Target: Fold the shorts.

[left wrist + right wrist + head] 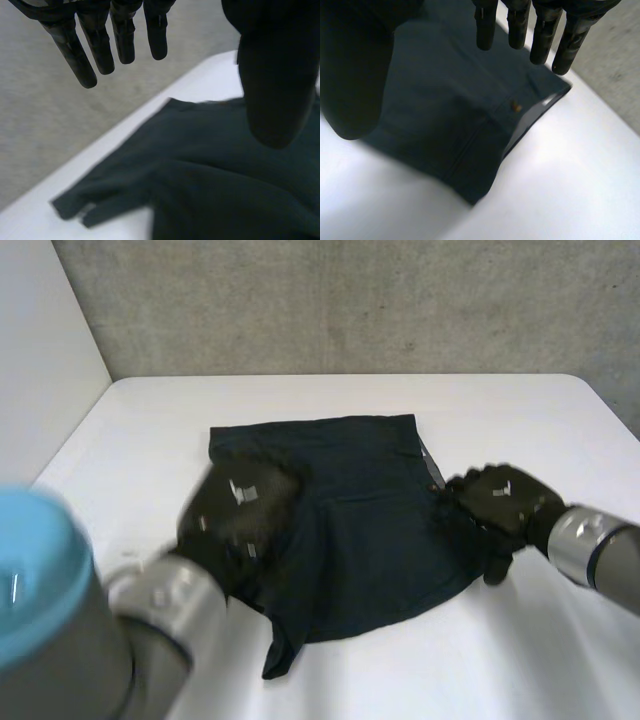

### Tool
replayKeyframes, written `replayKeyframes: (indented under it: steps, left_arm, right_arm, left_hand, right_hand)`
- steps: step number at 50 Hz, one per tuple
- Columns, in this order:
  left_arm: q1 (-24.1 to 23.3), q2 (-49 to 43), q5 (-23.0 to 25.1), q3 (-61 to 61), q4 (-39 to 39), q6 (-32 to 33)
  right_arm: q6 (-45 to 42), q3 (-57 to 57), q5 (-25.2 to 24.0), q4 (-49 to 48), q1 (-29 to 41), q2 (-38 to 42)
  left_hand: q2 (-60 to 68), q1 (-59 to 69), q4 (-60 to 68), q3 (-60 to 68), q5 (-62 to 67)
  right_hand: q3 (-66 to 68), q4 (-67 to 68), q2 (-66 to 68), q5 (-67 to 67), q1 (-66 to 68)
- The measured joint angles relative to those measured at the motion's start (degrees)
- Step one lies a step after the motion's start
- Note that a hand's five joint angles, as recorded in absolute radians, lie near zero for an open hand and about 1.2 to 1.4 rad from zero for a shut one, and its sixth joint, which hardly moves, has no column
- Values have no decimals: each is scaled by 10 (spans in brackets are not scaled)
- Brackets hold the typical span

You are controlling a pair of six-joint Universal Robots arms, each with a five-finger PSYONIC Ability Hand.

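Note:
Dark shorts (360, 530) lie spread out on the white table (300, 400), seen too in the left wrist view (210, 175) and the right wrist view (450, 115). My left hand (240, 515) hovers over the shorts' left side, its fingers (100, 45) straight and apart from the thumb (277, 85), holding nothing. My right hand (500, 500) is at the shorts' right edge, its fingers (540, 35) straight above the cloth and the thumb (355, 75) spread wide, nothing gripped. A small button (516, 106) shows near the waistband corner.
A grey concrete wall (350, 300) runs behind the table's far edge. A white side wall (40, 340) stands at the left. Bare table lies to the right of the shorts (560, 430) and in front of them (420, 670).

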Motion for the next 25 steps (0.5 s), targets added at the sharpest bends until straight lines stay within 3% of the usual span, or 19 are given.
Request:
replayKeyframes:
  steps: [3,12,16,25]
  left_arm:
    - [-39,16,0,-60,14,-13]
    - [-74,-40,-7,-86,22,-21]
    - [-64,-73,-10,-78,22,-20]
    - [-23,-109,-14,-75,23,-19]
  right_arm:
    - [-44,60,-16,-36,-19,-3]
    - [-69,114,-24,-138,-38,24]
    - [-69,118,-23,-188,-41,51]
    - [-69,101,-22,-223,-39,90]
  left_hand:
    - [5,3,6,6,6]
    - [27,19,27,28,28]
    - [48,43,46,49,49]
    - [63,57,63,65,64]
  right_hand:
    - [1,0,0,0,0]
    - [96,84,77,71,69]
    - [169,156,161,139,131]
    - [213,199,208,180,167]
